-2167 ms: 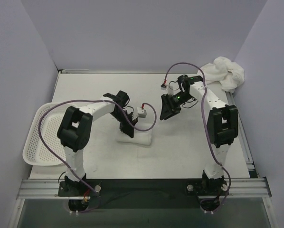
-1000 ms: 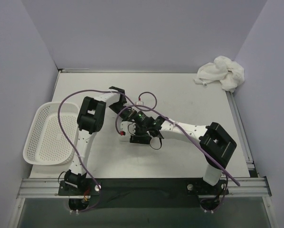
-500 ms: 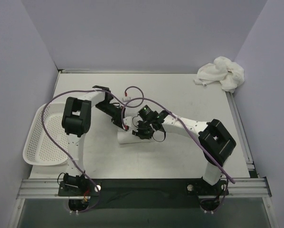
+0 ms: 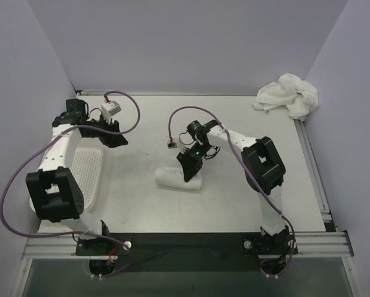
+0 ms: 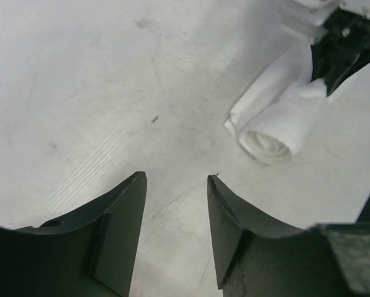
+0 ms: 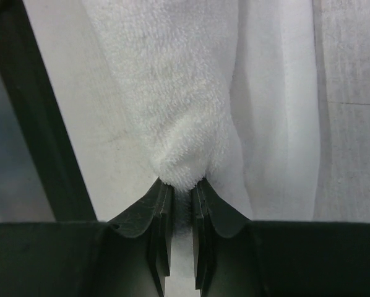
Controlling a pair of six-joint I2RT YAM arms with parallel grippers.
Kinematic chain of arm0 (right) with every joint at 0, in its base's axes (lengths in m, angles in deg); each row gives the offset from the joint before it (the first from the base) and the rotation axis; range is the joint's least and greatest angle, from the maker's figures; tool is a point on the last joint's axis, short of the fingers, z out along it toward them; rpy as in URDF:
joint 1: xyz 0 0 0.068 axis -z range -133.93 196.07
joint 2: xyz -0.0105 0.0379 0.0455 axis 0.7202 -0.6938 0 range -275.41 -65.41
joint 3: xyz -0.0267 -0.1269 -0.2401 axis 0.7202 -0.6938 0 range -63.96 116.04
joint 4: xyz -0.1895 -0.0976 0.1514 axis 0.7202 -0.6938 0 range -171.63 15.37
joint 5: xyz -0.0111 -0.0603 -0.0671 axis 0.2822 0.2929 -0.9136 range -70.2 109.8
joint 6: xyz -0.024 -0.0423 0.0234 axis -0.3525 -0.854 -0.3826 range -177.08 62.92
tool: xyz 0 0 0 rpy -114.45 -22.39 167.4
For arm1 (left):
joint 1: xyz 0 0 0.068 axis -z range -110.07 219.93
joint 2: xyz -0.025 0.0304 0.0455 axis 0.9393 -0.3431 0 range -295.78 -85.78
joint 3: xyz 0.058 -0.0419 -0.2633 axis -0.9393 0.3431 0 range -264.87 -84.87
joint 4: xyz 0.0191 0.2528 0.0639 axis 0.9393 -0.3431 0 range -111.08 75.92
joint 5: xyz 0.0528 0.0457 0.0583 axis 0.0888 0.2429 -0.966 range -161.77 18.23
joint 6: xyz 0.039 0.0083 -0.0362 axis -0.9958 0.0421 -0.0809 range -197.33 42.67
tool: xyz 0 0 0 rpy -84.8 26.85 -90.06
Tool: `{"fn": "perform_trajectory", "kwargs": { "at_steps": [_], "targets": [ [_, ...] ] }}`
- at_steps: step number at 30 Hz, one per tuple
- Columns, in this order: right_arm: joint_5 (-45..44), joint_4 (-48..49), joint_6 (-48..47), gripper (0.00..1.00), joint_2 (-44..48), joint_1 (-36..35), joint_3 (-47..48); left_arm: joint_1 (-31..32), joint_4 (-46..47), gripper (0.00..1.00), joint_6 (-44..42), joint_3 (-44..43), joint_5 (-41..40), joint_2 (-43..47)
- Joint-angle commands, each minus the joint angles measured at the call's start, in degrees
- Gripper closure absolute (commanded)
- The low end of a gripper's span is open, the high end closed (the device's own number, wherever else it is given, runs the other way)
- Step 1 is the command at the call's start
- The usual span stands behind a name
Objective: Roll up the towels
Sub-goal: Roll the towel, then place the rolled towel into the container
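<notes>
I see one towel (image 4: 179, 179) rolled into a short, thick cylinder, lying well to the right of the basket (image 4: 89, 170). From the left wrist view its end shows a loose spiral of layers, with a flatter fold running along one side. The terry is plain white and nubbly. My right gripper (image 6: 182, 185) is pressed together on a puckered fold of that roll. My left gripper (image 5: 176, 179) is spread, nothing between its fingers, just past the basket's far right corner. A second towel (image 4: 287, 94) lies crumpled in a heap, much farther right of the basket and farther back.
</notes>
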Motion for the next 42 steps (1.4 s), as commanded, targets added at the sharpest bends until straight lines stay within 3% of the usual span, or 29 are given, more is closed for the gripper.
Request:
{"fn": "perform_trajectory", "kwargs": {
  "at_steps": [1, 3, 6, 9, 11, 17, 24, 33, 42],
  "targets": [
    [7.5, -12.2, 1.5, 1.0, -7.4, 1.6, 3.5, -0.1, 6.2, 0.42, -5.9, 6.3, -3.8, 11.1],
    [11.2, -13.7, 2.0, 1.0, -10.7, 2.2, 4.9, 1.6, 6.2, 0.32, -13.6, 14.0, -5.9, 20.3],
    [14.8, -15.7, 2.6, 1.0, -14.7, 2.8, 8.1, 12.5, 7.1, 0.23, -21.5, 24.6, -12.5, 32.5],
    [17.8, -18.0, 2.9, 1.0, -18.7, 3.4, 11.1, 26.3, 12.4, 0.2, -24.2, 34.3, -21.4, 41.4],
    [19.2, -19.4, 3.1, 1.0, -20.6, 4.1, 13.2, 35.4, 15.2, 0.19, -24.8, 38.0, -25.7, 45.0],
    [22.1, -21.1, 4.3, 1.0, -25.0, 4.5, 15.5, 48.8, 26.8, 0.18, -22.1, 44.6, -33.1, 41.6],
    [23.5, -21.2, 4.8, 1.0, -27.4, 4.5, 15.9, 53.8, 40.1, 0.14, -21.0, 46.2, -36.3, 31.6],
    [23.5, -20.8, 4.7, 1.0, -28.1, 4.5, 16.2, 54.2, 53.4, 0.14, -25.1, 50.1, -37.0, 23.9],
    [22.0, -20.5, 1.6, 1.0, -24.7, 3.7, 12.2, 53.7, 55.1, 0.18, -21.6, 47.0, -36.2, 12.5]
  ]
}}
